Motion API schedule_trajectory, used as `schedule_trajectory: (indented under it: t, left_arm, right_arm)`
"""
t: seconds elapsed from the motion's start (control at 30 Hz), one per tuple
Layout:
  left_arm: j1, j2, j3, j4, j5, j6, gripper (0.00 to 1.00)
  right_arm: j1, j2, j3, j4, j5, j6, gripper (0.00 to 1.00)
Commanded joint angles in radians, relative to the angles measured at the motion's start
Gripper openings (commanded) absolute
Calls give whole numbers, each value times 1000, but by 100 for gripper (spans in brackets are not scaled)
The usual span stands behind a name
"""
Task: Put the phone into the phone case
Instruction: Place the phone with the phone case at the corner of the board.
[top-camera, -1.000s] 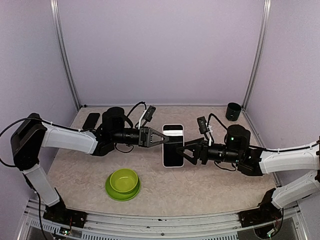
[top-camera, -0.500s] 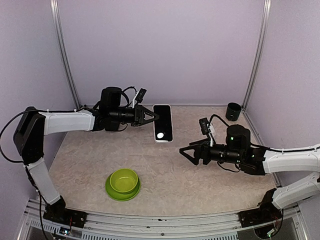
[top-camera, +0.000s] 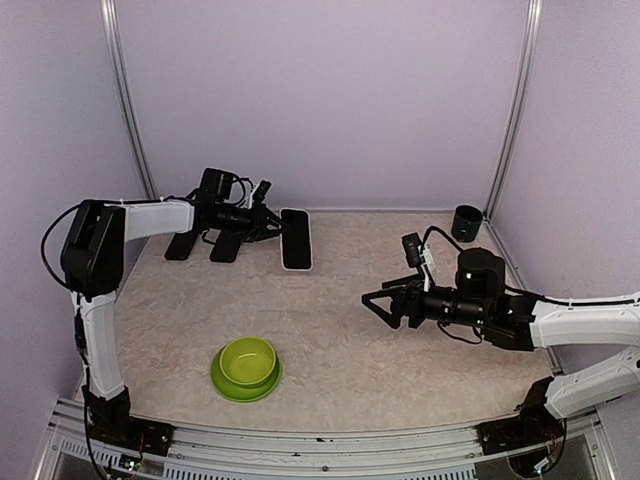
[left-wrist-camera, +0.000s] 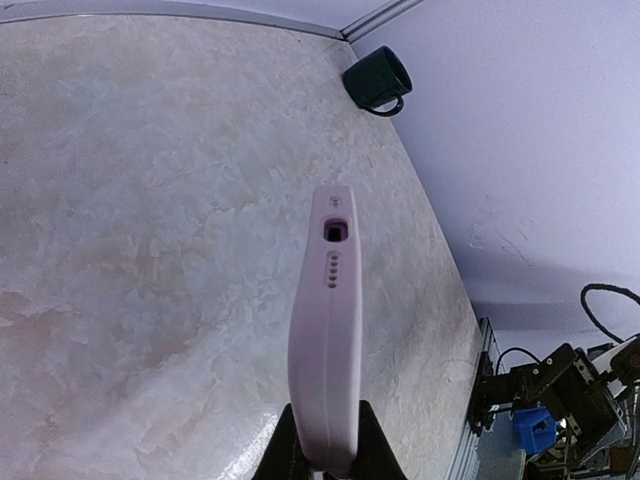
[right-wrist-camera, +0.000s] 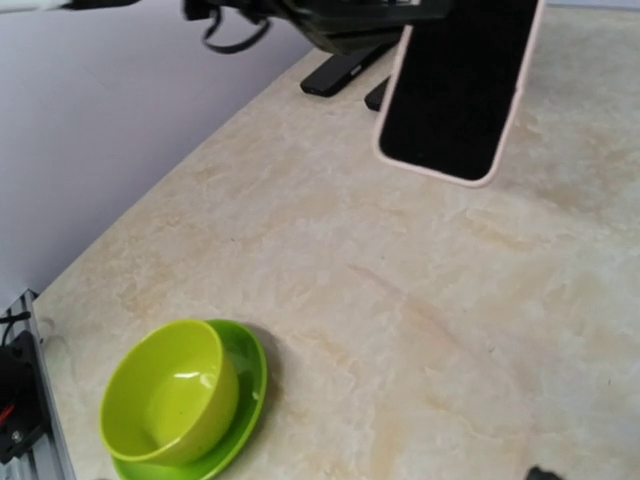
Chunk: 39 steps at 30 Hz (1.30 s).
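A black phone (top-camera: 296, 240) sits inside a pale pink phone case (left-wrist-camera: 327, 330). My left gripper (top-camera: 276, 227) is shut on one end of it, holding it out over the table's back left. In the left wrist view the case's edge, with its port and holes, points away from the gripper (left-wrist-camera: 326, 456). The right wrist view shows the phone's dark screen (right-wrist-camera: 460, 85) at the top. My right gripper (top-camera: 376, 308) stands open and holds nothing, right of the table's middle and well apart from the phone.
A green bowl on a green plate (top-camera: 246, 365) sits at the front left. A dark mug (top-camera: 466, 222) stands in the back right corner. Two dark flat slabs (top-camera: 182, 245) (top-camera: 226, 247) lie under the left arm by the back wall.
The left arm has carried the cased phone from the table's middle to the back left. The right gripper has stayed open, roughly where it was.
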Motion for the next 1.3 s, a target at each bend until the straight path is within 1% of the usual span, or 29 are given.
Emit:
schedule_trajectory:
  t: [0.0,0.13,0.27,0.5,0.7,0.93,1.1,1.17,1.27]
  left_arm:
    - [39,70,140,-121,55,94,0]
    - [73,150,231,-200,66,130,0]
    - [95,240,353,-306,66,169,0]
    - [126,327,487,-357,81,160,0]
    - [161,379,556,-390,70,167,0]
    - [187,443,615,-392,73,151,0]
    - [186,480,619,-359,73,130,0]
    - [187,484,612,-333,72,120,2]
    - [186,500,626,-320,68,112,13]
  right_arm:
    - [-9,-33,-18,-10,0,-7,87]
    - [-9,-44,-32,-11,-6,0,87]
    - [-10,-53,-42,-11,-6,1,87]
    - [-9,-52,-44,-10,-12,13,87]
    - [-9,-48,-40,-17,-4,15,87]
    - [-9,-9,-33,-2,-9,25,87]
    - [-9,16,-36,15,-9,34,87]
    - [-8,24,-35,22,-11,37,87]
    - [-9,34,-36,27,-12,39,87]
